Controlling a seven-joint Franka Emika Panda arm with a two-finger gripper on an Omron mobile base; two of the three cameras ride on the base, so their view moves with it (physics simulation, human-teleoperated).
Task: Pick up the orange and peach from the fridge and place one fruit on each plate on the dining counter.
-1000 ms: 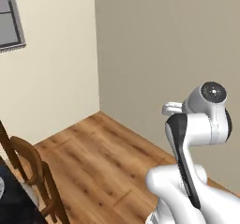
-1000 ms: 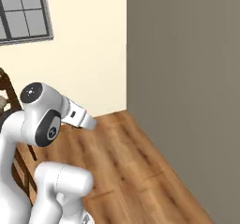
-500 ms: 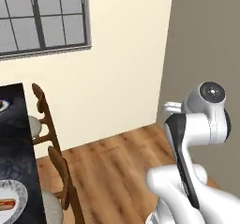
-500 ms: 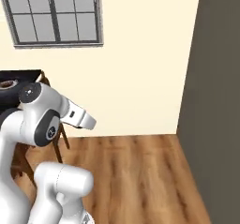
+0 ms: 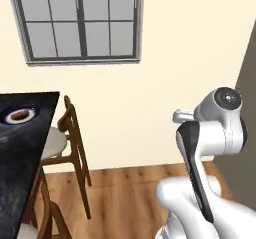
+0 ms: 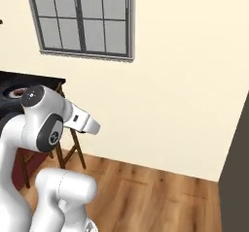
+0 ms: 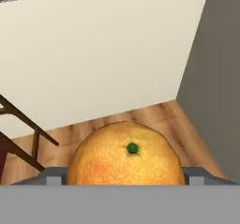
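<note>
— Holding anything, that end effector?
— The hand view has an orange sitting right at the bottom, between two grey finger parts, with its green stem dot facing the camera. The fingers appear to be pinching the orange from both sides, though the tips themselves are hidden behind the fruit.
— Where does the dining worktop stand?
— The glossy black marbled worktop shows at the left edge of the left base view, and one small plate with a dark blue rim, a white middle and brown food on it rests on it near the far end. The right base view catches the same plate at its left, just behind the arm's white wrist joint.
— What sits beside the worktop?
— A wooden stool with a pale seat stands just beside the worktop's edge, on a wood plank floor.
— And the background?
— A cream wall with a grey-framed window runs across both base views. A dark grey upright panel rises at the right of the hand view, well apart from the worktop.
</note>
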